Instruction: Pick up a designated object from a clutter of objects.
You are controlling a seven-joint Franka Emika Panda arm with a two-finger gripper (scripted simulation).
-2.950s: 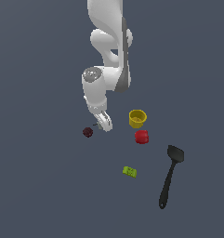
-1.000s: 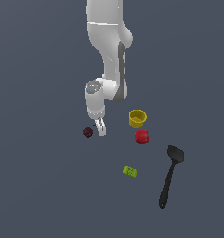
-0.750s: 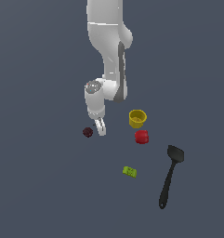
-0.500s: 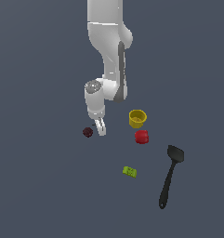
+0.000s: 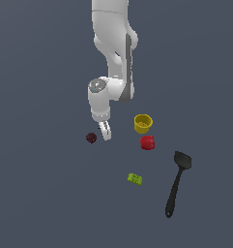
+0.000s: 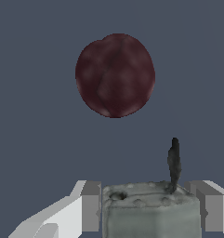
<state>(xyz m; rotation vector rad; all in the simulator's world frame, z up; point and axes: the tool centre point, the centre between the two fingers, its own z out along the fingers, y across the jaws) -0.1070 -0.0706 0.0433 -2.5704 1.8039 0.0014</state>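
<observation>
The designated object (image 6: 150, 209), a small pale grey piece with a thin dark stem (image 6: 174, 160), sits between my gripper's (image 6: 148, 211) two fingers (image 6: 88, 207), which press against both its sides. In the exterior view the gripper (image 5: 105, 131) points down at the floor just to the right of the dark maroon ball (image 5: 91, 137), and the piece is hidden behind the fingers. The ball (image 6: 115, 74) lies apart from the piece in the wrist view. The rest of the clutter of objects is spread to the exterior view's right.
A yellow cup (image 5: 143, 123) and a red chunk (image 5: 147, 142) stand right of the gripper in the exterior view. A lime-green block (image 5: 135, 179) and a long black spatula (image 5: 176, 186) lie nearer the lower right. The floor is plain dark grey.
Since three seconds ago the arm has straightened up and the gripper has shifted slightly down and toward the maroon ball. Over the last second the arm visibly moves a little.
</observation>
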